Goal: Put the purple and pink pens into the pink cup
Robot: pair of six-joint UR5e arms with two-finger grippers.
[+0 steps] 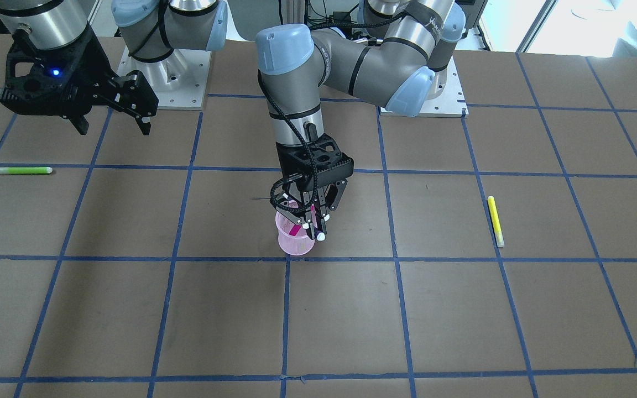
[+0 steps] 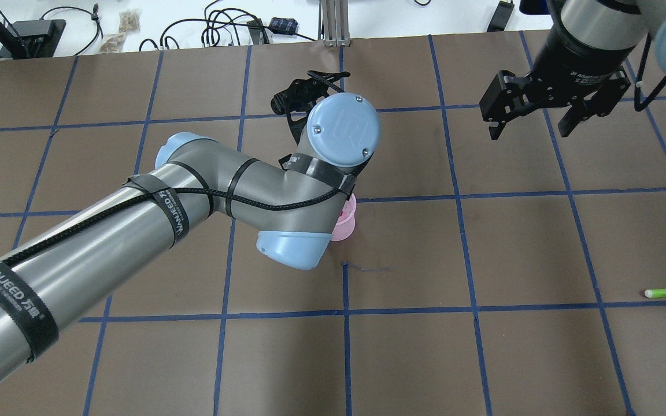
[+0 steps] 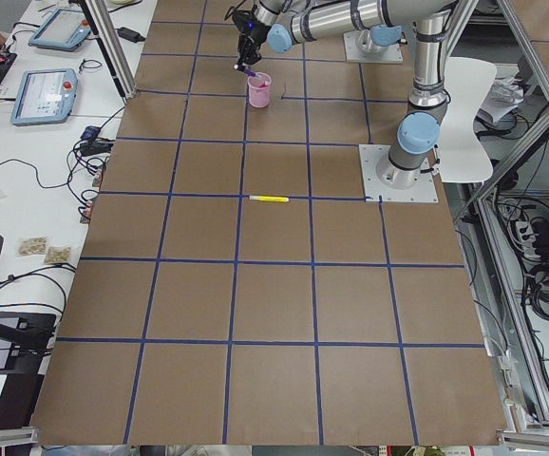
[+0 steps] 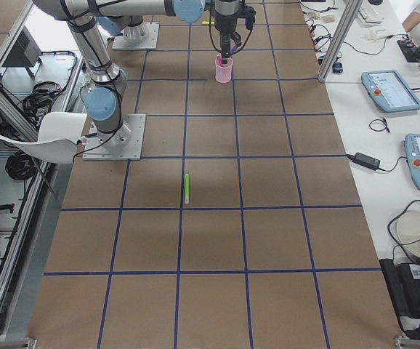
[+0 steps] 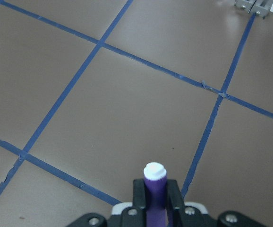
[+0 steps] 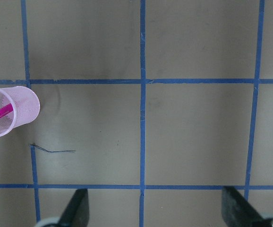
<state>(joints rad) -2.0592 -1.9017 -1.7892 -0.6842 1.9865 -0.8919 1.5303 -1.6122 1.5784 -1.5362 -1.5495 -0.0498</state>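
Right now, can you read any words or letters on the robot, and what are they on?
"WANJEED": on the black strap round the left arm.
White print on the right arm's wrist: too blurred to read.

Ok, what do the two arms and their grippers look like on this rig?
Both arms are grey metal tubes with pale blue joint caps. The left arm carries a black braided cable under black straps with white lettering. The left gripper and right gripper are black and two-fingered; a blue light glows above the right one.
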